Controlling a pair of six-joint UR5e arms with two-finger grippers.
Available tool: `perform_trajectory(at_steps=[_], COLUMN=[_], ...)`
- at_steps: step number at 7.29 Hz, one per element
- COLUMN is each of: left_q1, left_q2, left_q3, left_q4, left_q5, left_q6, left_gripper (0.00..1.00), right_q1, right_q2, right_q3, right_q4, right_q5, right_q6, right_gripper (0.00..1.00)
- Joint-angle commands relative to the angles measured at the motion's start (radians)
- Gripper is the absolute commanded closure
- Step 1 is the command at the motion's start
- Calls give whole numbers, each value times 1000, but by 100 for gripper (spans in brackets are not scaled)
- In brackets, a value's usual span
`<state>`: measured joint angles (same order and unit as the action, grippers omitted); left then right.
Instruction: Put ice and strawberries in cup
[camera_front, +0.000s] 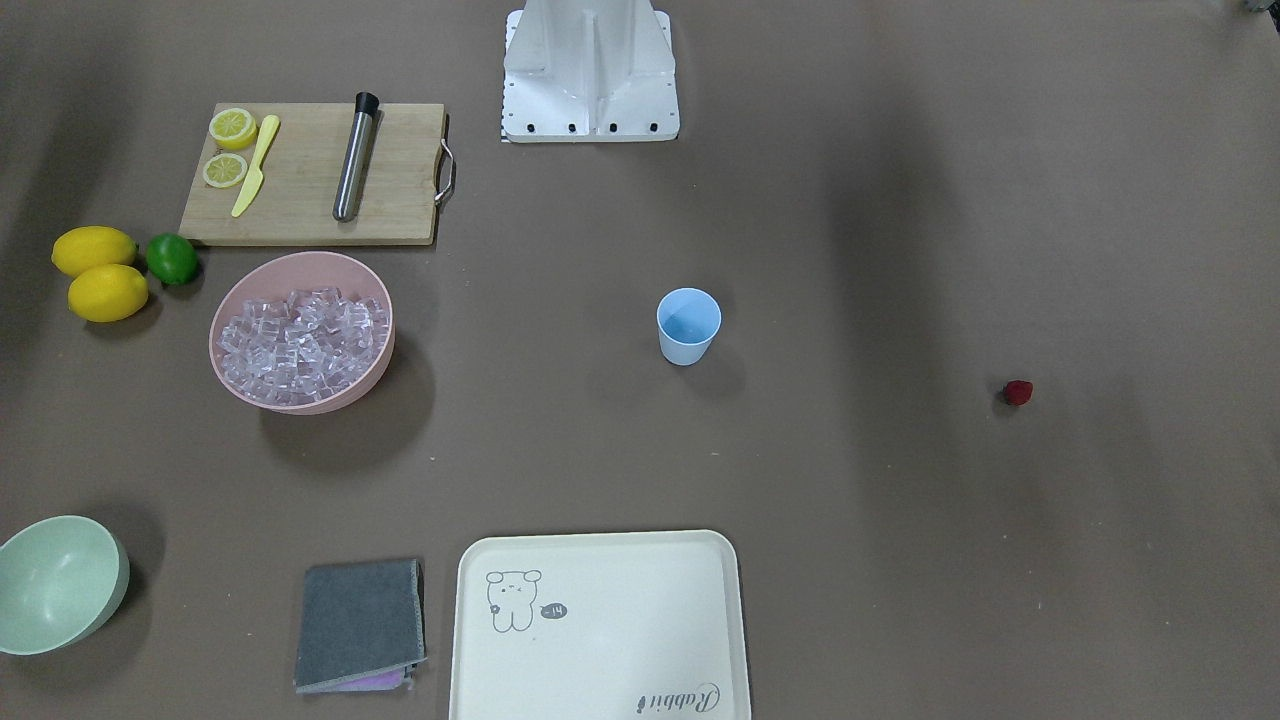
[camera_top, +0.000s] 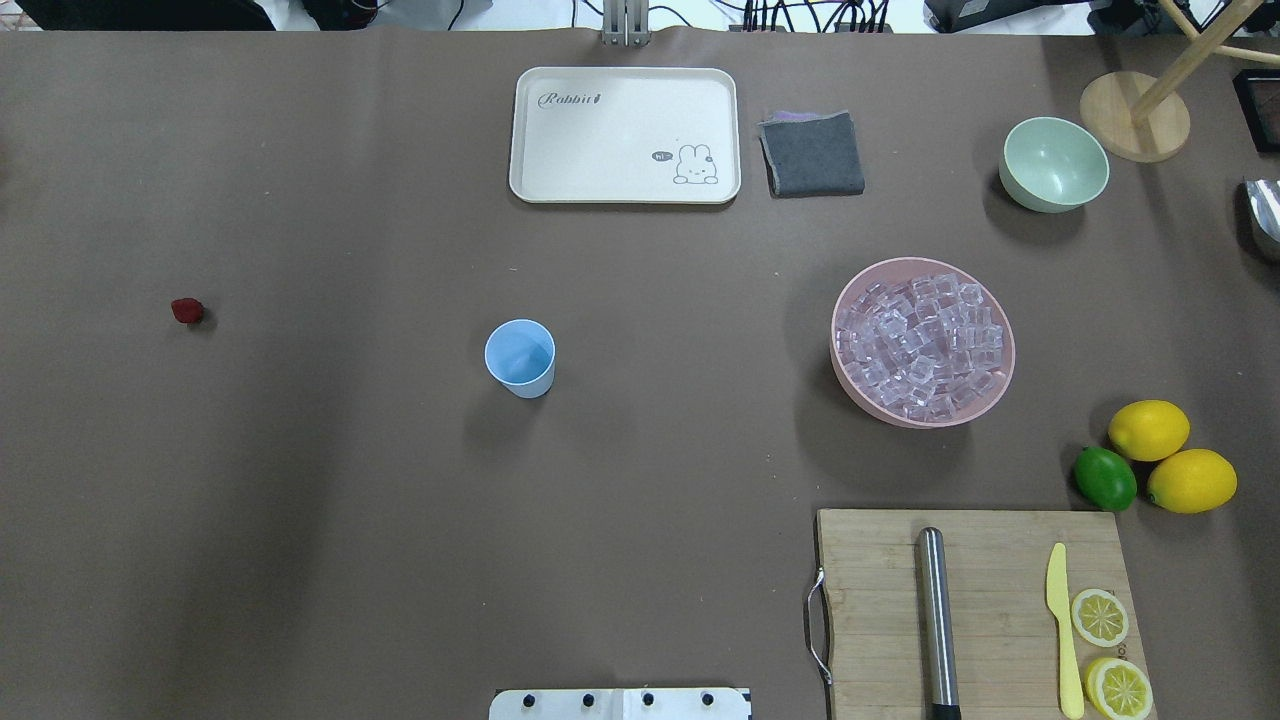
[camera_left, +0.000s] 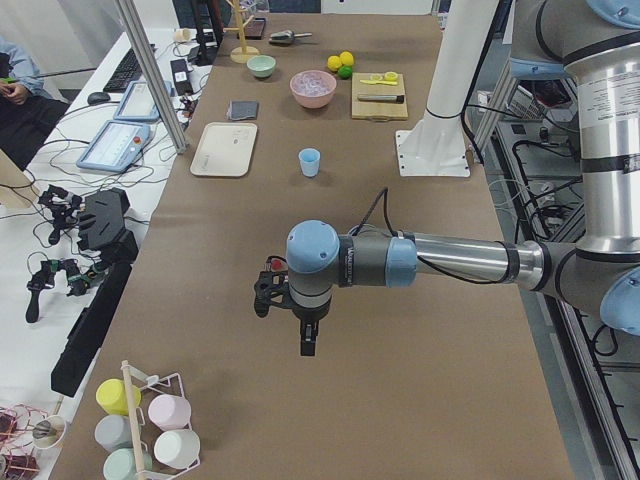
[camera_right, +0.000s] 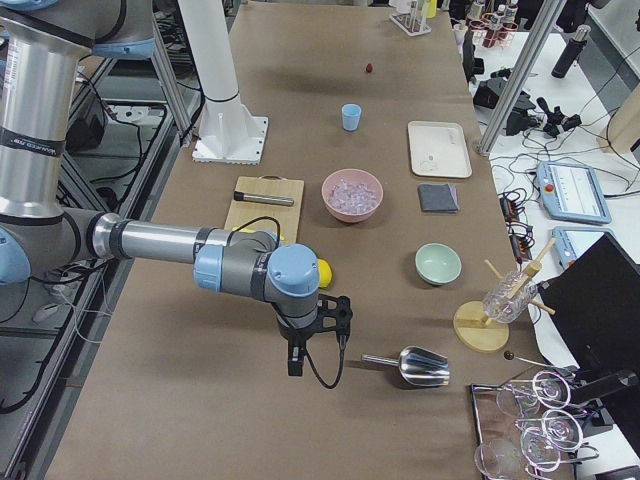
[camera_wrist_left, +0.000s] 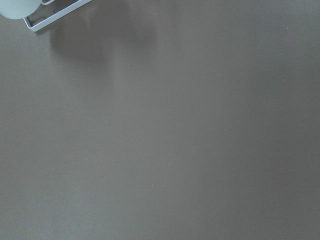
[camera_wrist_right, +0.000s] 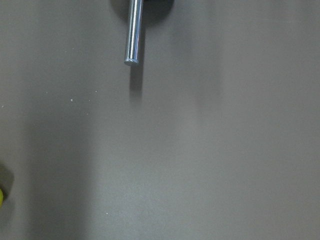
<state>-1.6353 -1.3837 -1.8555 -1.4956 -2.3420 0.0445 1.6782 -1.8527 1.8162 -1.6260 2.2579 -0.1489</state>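
Note:
The light blue cup (camera_top: 520, 357) stands upright and empty near the table's middle; it also shows in the front view (camera_front: 688, 325). The ice (camera_top: 920, 340) is a pile of clear cubes in the pink bowl (camera_top: 1000, 385). One dark red strawberry (camera_top: 187, 310) lies alone on the table, far from the cup, and shows in the front view (camera_front: 1017, 392). My left gripper (camera_left: 300, 335) hangs over bare table far from the cup. My right gripper (camera_right: 315, 350) hangs near a metal scoop (camera_right: 410, 365). Both show only in side views; I cannot tell whether they are open.
A cutting board (camera_top: 975, 610) holds a steel muddler (camera_top: 937, 620), a yellow knife and lemon halves. Two lemons (camera_top: 1170, 455) and a lime (camera_top: 1104, 478) lie beside it. A cream tray (camera_top: 625, 135), grey cloth (camera_top: 811, 153) and pale green bowl (camera_top: 1054, 163) sit at the far edge.

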Motion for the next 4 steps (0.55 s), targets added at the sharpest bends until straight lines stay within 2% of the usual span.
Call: perform_trajectory(at_steps=[1, 4], left_q1=[0, 0], left_q2=[0, -1], left_q3=[-1, -8], left_q4=[2, -5], left_q5=[0, 0], left_q6=[0, 0], left_gripper=[1, 1], right_q1=[0, 0], right_q2=[0, 0], right_q3=[0, 2], right_q4=[0, 0], right_q5=[2, 3], right_q6=[0, 0], right_gripper=[0, 0])
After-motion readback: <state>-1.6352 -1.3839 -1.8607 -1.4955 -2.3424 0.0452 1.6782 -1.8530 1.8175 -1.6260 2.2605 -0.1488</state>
